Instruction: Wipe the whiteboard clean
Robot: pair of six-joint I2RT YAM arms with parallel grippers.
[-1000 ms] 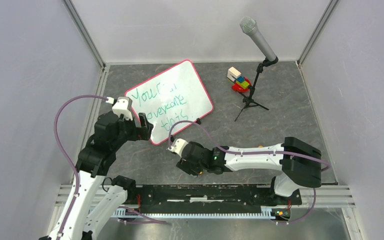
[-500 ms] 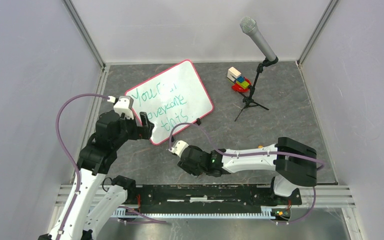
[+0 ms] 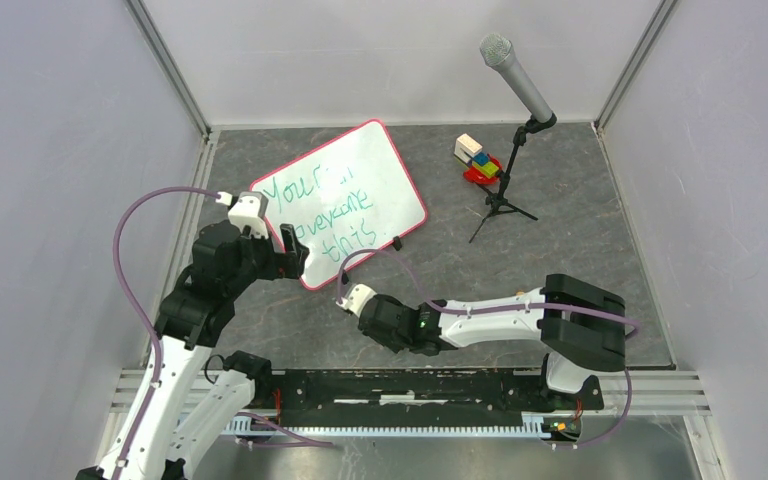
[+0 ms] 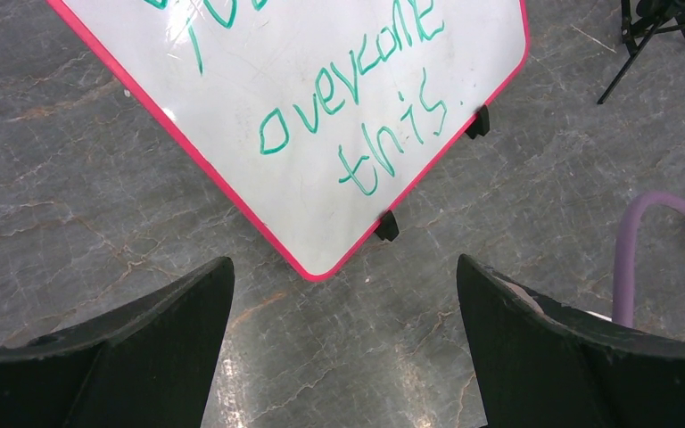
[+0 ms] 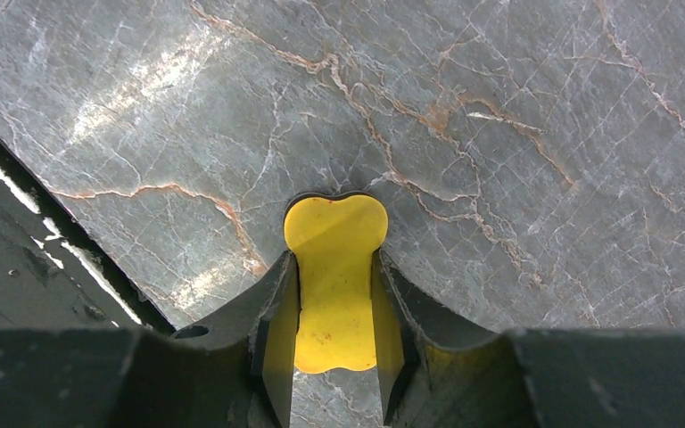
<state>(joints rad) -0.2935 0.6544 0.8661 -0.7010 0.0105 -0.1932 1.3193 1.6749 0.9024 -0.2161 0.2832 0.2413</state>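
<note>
Flat on the desk's (image 3: 560, 200) far left, the whiteboard (image 3: 345, 195) looks light, stiff and slide-prone; the spread left end effector (image 4: 343, 267) could pin its frame (image 4: 232, 192), the right end effector (image 5: 334, 259) pinching a yellow block (image 5: 334, 218).

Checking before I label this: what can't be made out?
Left wrist: first written line on the whiteboard, cut off by the top edge.
Right wrist: underside of the yellow piece, held between the right gripper fingers; from above, the wrist hides it.
Top: the blocks, too small to count.
</note>
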